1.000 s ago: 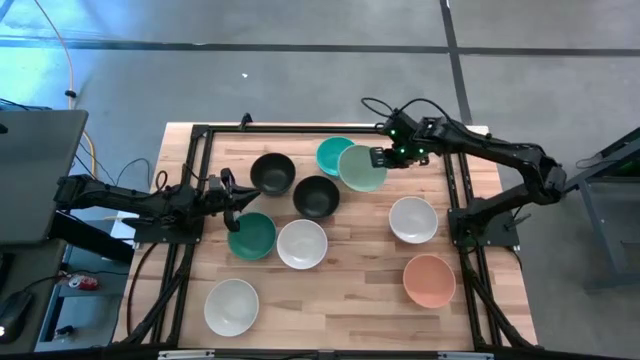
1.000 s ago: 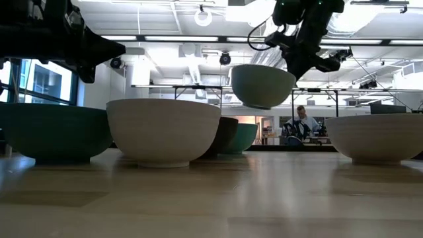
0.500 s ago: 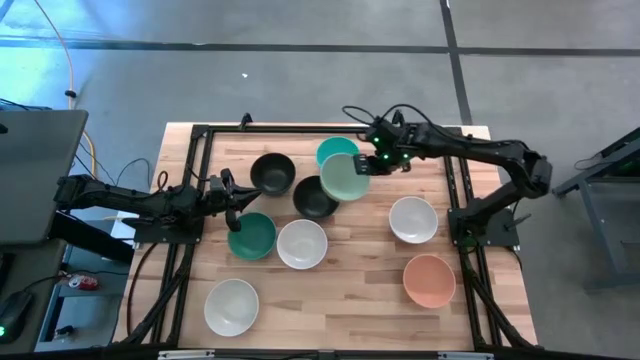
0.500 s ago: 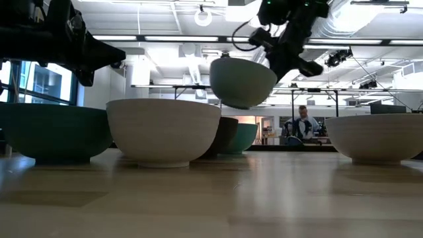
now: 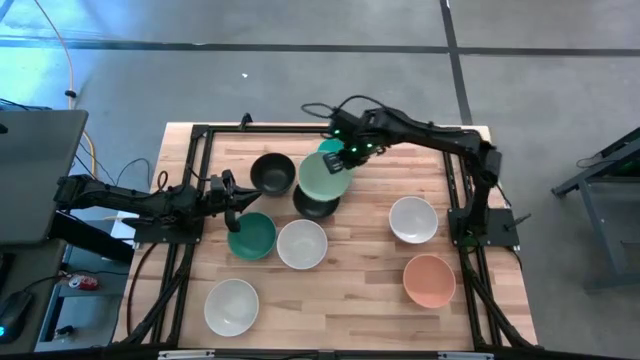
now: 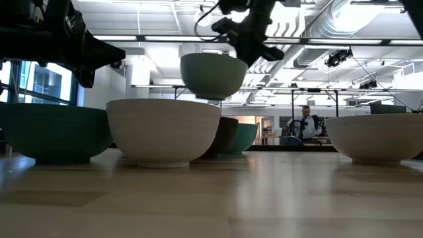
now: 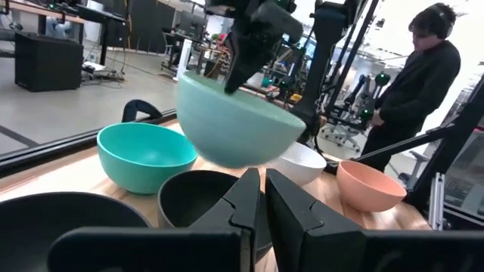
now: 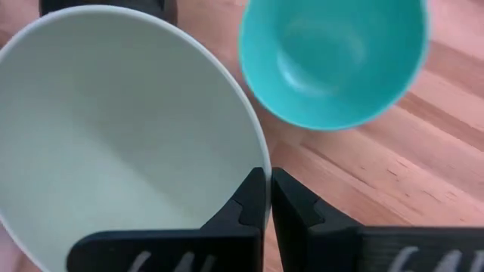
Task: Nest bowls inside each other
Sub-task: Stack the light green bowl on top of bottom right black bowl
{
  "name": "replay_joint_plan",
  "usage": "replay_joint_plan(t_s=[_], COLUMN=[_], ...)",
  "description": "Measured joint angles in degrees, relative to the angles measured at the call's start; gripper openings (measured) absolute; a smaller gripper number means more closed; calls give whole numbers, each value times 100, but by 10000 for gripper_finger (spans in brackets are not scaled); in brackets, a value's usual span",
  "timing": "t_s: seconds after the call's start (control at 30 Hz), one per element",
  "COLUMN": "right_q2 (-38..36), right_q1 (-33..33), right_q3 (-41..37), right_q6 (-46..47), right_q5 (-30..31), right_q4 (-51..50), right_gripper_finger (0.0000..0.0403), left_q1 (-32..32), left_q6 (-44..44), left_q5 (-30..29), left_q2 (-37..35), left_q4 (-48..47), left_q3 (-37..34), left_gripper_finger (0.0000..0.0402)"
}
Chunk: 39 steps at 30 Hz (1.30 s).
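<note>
Mint bowl (image 5: 323, 175) is held by its rim in the right gripper (image 5: 349, 153), whose fingers are pinched onto the wall, and has been carried leftward over the last second, from beside the teal bowl (image 5: 332, 148) to above part of the right-hand black bowl. It is seen clear of the table (image 5: 370, 290), upright and level, smooth and pale. A descent into a black bowl seems likely next. The left gripper (image 5: 233, 206) waits with fingers together at the dark green bowl (image 5: 252, 237), near the left edge.
</note>
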Motion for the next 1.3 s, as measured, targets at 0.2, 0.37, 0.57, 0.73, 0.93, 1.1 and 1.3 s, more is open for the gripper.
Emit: replay_joint_plan(t_s=[0.2, 0.37, 0.57, 0.73, 0.93, 1.1, 1.3], right_q2=[649, 784, 779, 779, 779, 779, 779], right_q1=[185, 289, 295, 319, 338, 356, 356], right_q3=[414, 363, 15, -283, -465, -465, -465], right_q6=[-71, -27, 98, 202, 279, 277, 277], right_q5=[106, 294, 302, 230, 79, 167, 275], right_q4=[-233, -107, 219, 422, 724, 698, 698], right_gripper_finger=[0, 0, 0, 0, 0, 0, 0], left_q1=[-1, -1, -1, -1, 0, 1, 0], left_q6=[-138, -144, -144, -144, -144, -144, -144], left_q5=[17, 133, 133, 133, 133, 133, 133], left_q2=[0, 0, 0, 0, 0, 0, 0], left_q4=[-2, -41, -158, -175, -175, -175, -175], left_q3=[0, 0, 0, 0, 0, 0, 0], left_gripper_finger=[15, 15, 15, 15, 15, 15, 15])
